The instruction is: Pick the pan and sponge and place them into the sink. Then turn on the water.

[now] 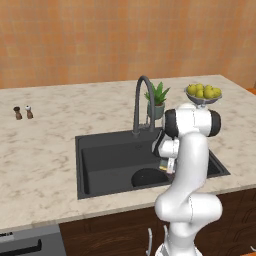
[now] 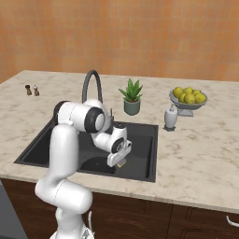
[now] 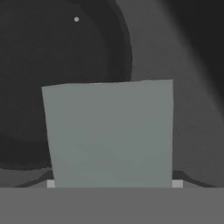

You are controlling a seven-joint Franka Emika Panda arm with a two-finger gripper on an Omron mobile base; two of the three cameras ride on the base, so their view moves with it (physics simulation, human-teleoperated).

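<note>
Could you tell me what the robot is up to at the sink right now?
The white arm's gripper hangs over the dark-grey rectangular sink, holding the small flat sponge by its sides, grey-green face toward the hand camera. The round black pan already lies in the basin below. No water runs from the arched dark faucet yet.

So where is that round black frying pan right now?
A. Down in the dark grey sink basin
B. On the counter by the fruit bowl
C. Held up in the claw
A: the round black frying pan lies on the floor of the dark grey sink basin, below the claw.
</note>
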